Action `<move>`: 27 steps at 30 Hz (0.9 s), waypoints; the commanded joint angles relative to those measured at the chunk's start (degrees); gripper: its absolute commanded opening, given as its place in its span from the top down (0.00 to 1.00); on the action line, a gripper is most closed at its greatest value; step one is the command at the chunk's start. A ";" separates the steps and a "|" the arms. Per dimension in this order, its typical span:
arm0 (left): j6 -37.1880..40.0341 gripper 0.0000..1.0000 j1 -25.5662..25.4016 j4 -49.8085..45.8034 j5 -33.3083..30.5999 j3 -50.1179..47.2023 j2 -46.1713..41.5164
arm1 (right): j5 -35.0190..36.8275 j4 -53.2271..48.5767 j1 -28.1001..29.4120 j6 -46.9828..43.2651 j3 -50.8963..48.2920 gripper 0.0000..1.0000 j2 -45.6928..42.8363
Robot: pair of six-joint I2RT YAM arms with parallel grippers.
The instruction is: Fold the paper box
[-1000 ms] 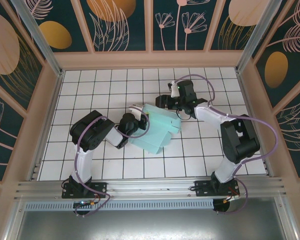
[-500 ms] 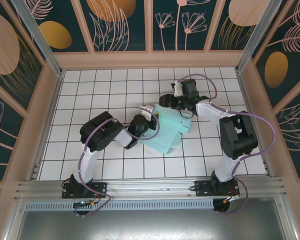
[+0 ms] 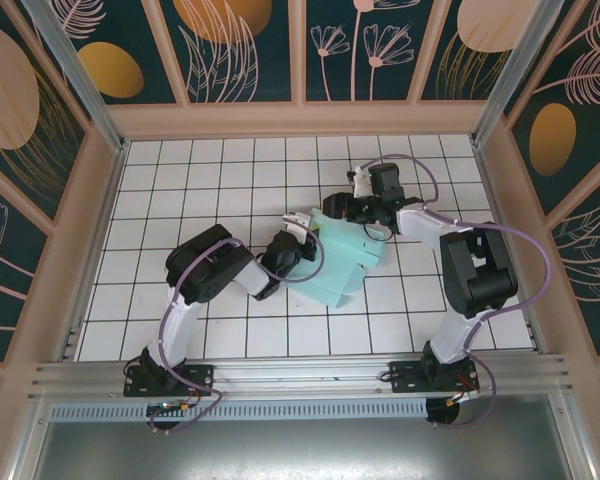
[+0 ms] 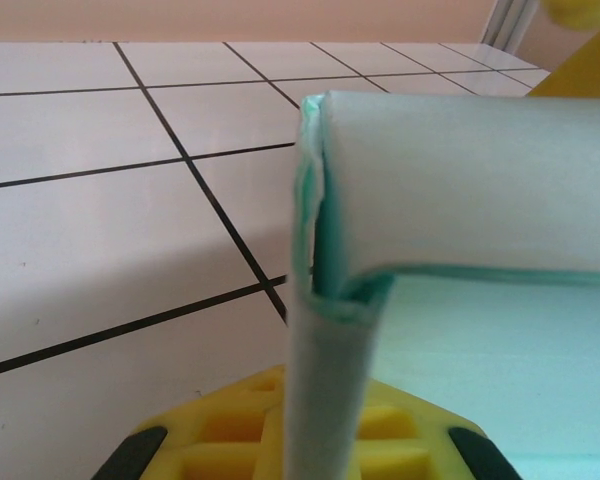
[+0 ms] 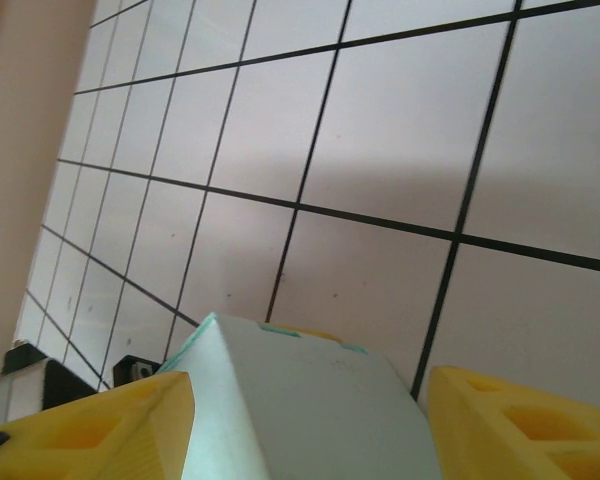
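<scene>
Paper box [image 3: 340,255] of pale mint-blue thin card lies half-formed mid-bench, on the white tiled bench [image 3: 230,170] between both arms. The left end effector [image 3: 298,228] is pressed together, pinching an upright wall at the box's far-left corner. The right end effector [image 3: 348,210] stands spread around the far end, its yellow fingers [image 5: 90,420] seemingly touching both sides. To crease well, I'd anchor with the left pinch and fold along the scored line, squarely. No brand, label or writing is readable.
</scene>
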 commanded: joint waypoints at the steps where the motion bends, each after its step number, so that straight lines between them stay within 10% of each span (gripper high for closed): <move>1: -1.46 0.91 -0.73 0.43 -1.27 0.57 2.14 | -4.65 1.23 0.83 0.34 -0.23 0.36 1.86; 27: 5.08 0.47 -0.73 0.28 -2.18 -6.63 -8.98 | 4.41 -6.03 1.22 -6.48 0.18 0.41 4.83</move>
